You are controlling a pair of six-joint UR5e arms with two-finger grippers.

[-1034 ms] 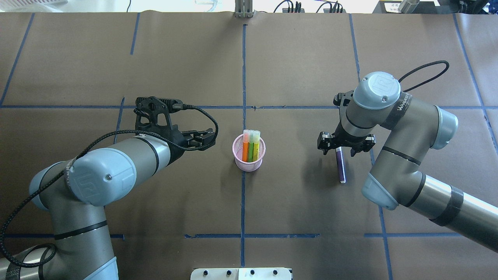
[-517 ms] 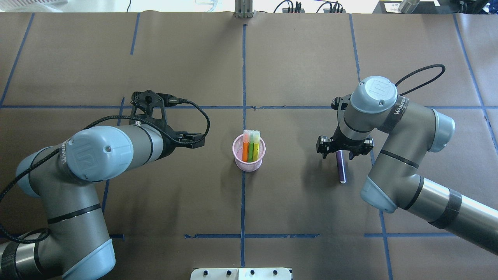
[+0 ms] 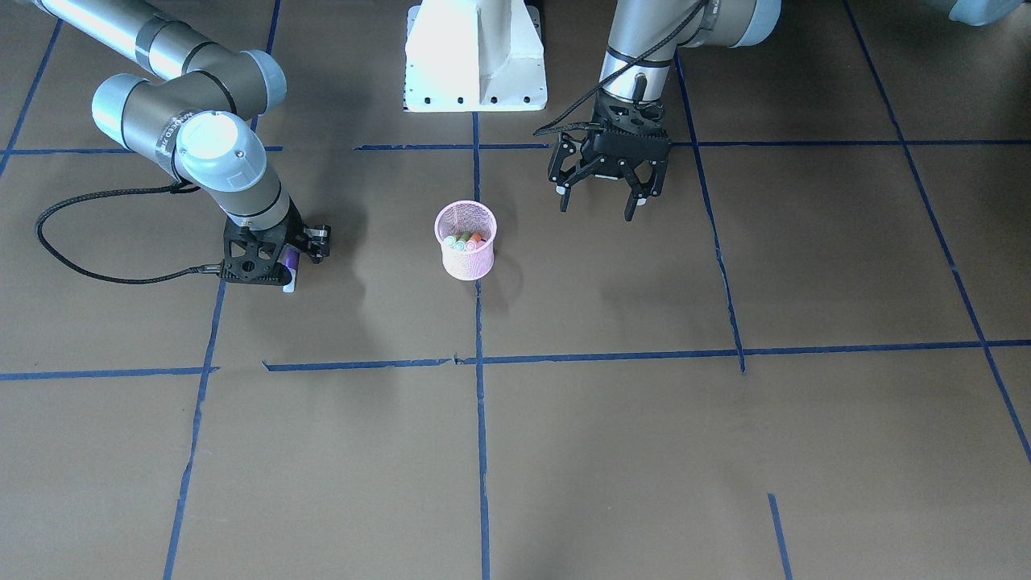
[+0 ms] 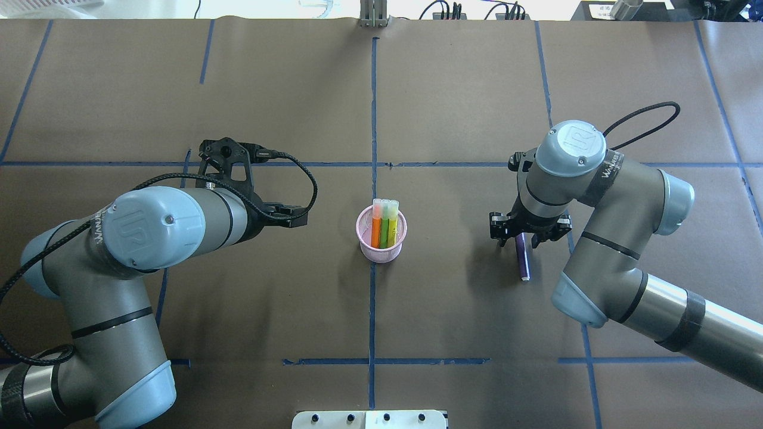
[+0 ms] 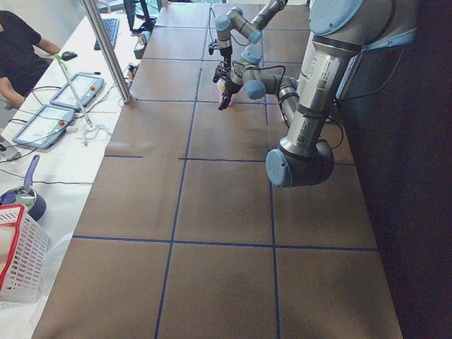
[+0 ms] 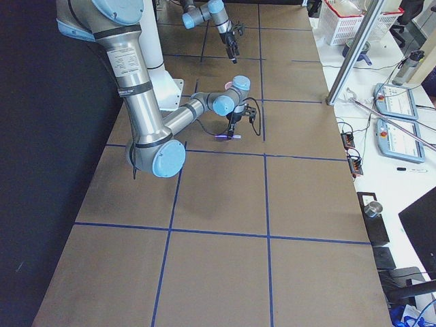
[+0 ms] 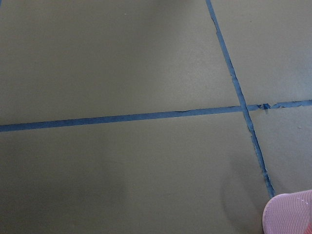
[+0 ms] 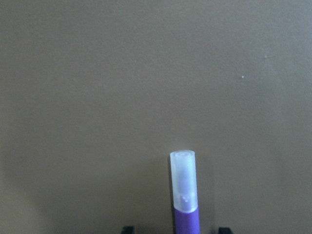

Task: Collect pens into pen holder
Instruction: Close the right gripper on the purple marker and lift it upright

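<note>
Overhead: right gripper sits low over the top end of the purple pen. The pen lies flat on the surface, well to the right of the pen holder. Can't tell from that view whether the fingers touch it.

Right wrist cam settles it. Two black fingertips show at the bottom edge, one each side of the purple barrel, w/ a gap on both sides. So the jaws are apart and straddle the pen, not clamped. Same cam shows the pale cap pointing away from the gripper. Front cam hides most of the pen behind the wrist mount; only a bit of purple and the pale end peek out.

Left gripper: front cam shows it spread wide, holding nothing, apart from the pen holder on the robot's left side. Overhead gives only its edge-on profile. Left wrist cam catches just the pen holder's pink rim in the lower right corner, plus blue tape lines.

Pen holder stands upright on the centre tape line w/ the orange pen and green pen inside, caps up. Front cam looks down on the cap ends.

Vs 1 s ago: left arm is pulled back, its gripper farther from the pen holder. Right gripper is lower and covers more of the purple pen. Pen and pen holder haven't moved.
</note>
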